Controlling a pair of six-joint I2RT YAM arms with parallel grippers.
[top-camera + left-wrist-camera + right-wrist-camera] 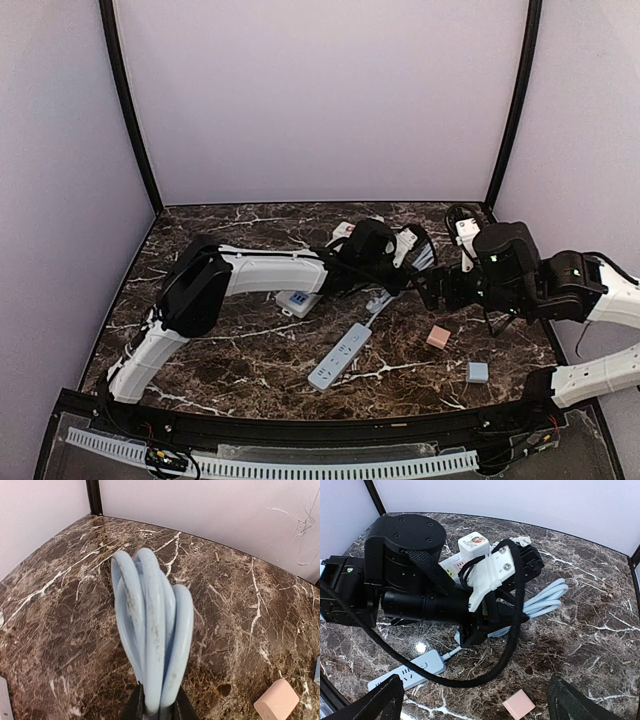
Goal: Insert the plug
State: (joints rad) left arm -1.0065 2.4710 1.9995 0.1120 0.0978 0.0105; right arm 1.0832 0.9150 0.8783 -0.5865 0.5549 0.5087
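Observation:
My left gripper is shut on a looped bundle of pale blue cable and holds it above the marble table. In the top view the left gripper is right of table centre. The cable runs back to a pale blue power strip, which also shows in the right wrist view. My right gripper is open and empty, hovering just right of the left gripper. A white plug adapter lies behind the left arm. The cable's own plug is hidden.
A pink block and a small blue block lie at the front right. A white adapter with a blue face sits under the left arm. More white plugs lie at the back.

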